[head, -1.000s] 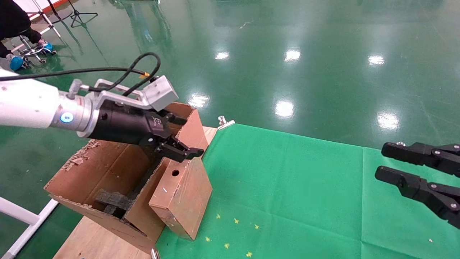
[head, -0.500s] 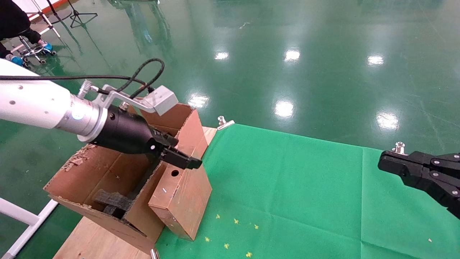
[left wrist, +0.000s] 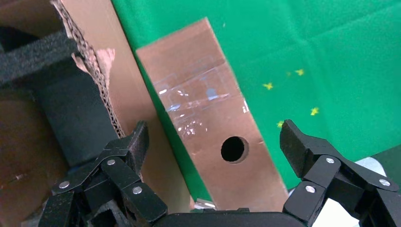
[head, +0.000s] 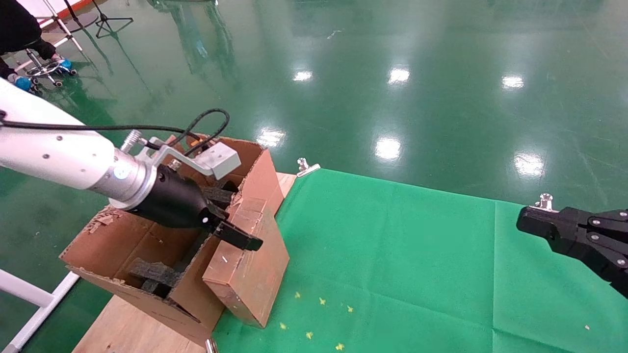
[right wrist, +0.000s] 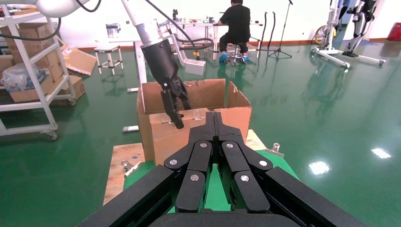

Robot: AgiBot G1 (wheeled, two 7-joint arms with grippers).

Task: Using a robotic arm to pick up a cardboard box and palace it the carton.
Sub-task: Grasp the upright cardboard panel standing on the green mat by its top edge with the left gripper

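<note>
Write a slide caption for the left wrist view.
Open left pincer straddles the taped cardboard box standing beside the carton.

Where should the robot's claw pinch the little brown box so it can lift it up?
Best across the two long edges of the cardboard box, near the round hole, coming from above. It stands upright beside the carton, so that upper end is exposed, and the left gripper already hangs open astride it.

L robotic arm (head: 49, 152): white shell, silver wrist, blk cable, grey cam block; blk linkage jaws w/ silver rivets.
</note>
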